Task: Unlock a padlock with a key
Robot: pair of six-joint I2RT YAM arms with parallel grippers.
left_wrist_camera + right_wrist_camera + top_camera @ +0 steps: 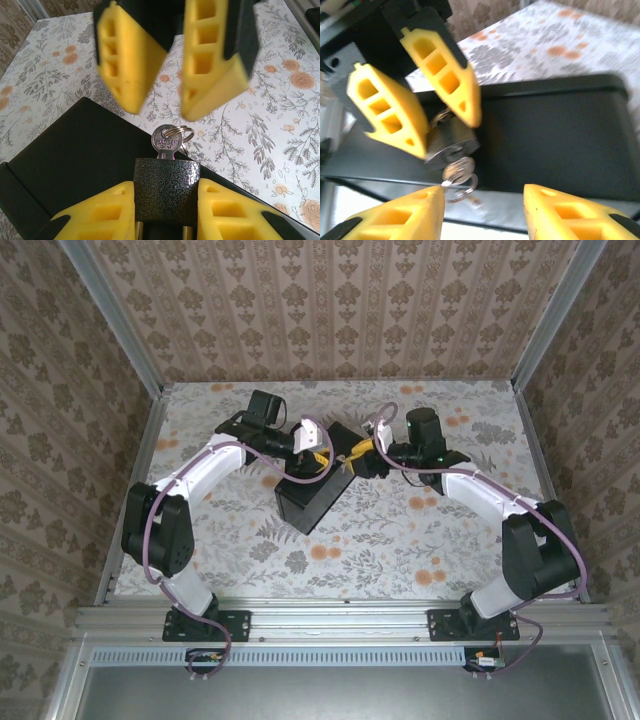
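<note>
The left end effector (166,205) grips the padlock (166,180); the open right end effector (484,194) should pinch the key (167,140) head squarely, then twist.

Behind each pincer, white shells run between black joints on the left arm (205,468) and the right arm (480,490). A purple cable (150,545) loops along each. The left pincer (165,200) and right pincer (484,200) have yellow wedge-shaped fingers (395,220) with rectangular hollows and black backing.
</note>
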